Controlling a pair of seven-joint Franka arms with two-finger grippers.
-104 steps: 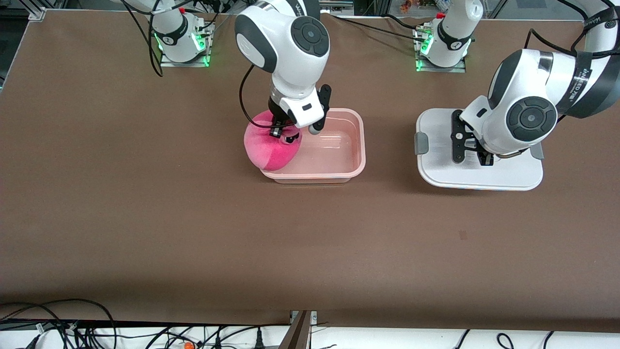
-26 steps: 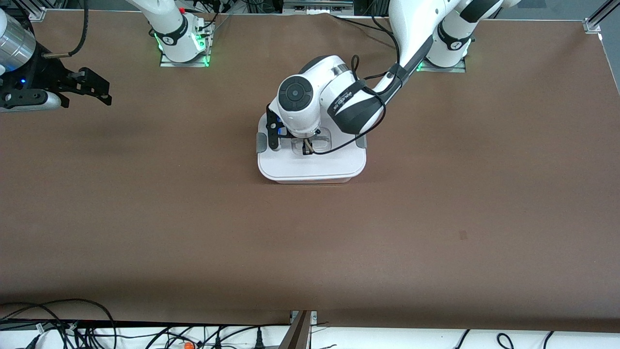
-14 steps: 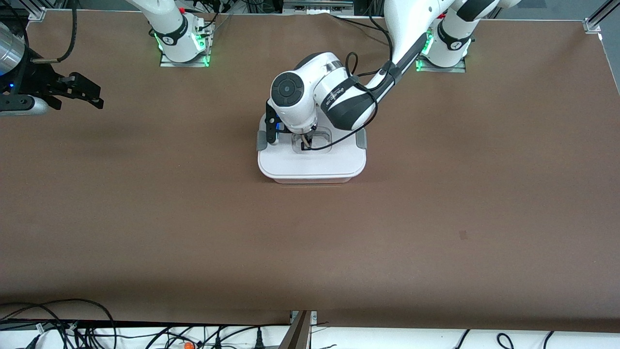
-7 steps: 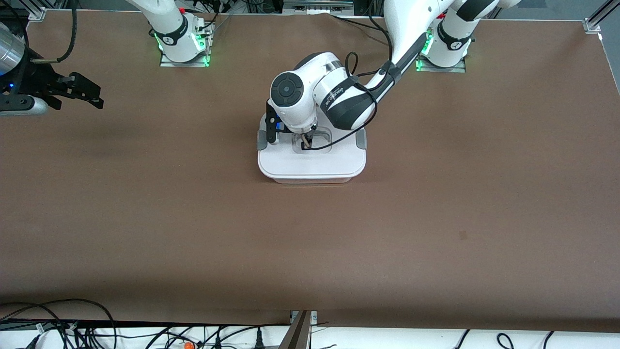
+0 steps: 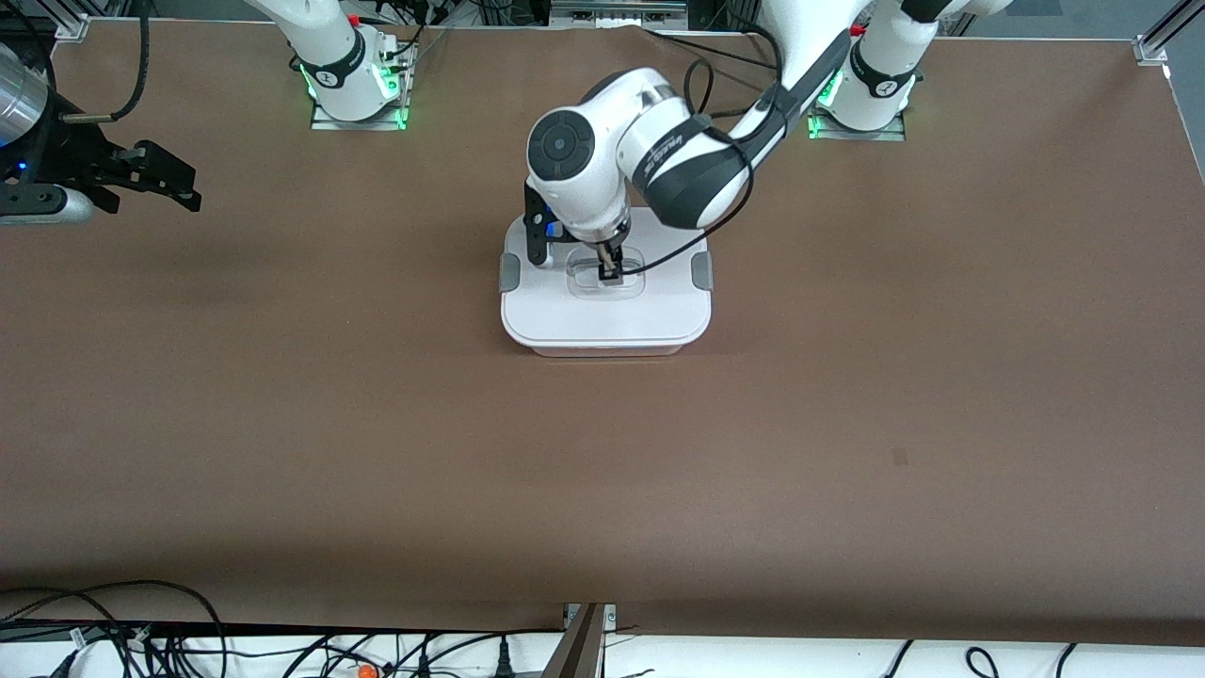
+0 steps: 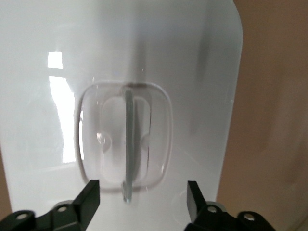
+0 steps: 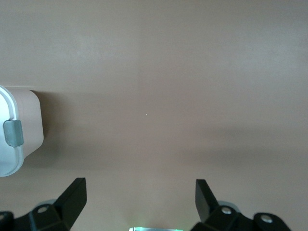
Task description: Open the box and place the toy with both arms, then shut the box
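The light was bright and even; white glare shone on the lid [image 6: 62, 96], and soft shadows lay on the table [image 5: 282, 556].

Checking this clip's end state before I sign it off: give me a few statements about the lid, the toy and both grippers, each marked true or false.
1. The white lid sits on the box. True.
2. The left gripper is shut on the lid's handle. False: its fingers are open, one on each side of the handle, over the lid.
3. The pink toy lies on the table beside the box. False: no toy is in view on the table.
4. The right gripper is open, over the right arm's end of the table, apart from the box. True.
5. Both grey side clips are missing from the lid. False: one clip shows at each end.
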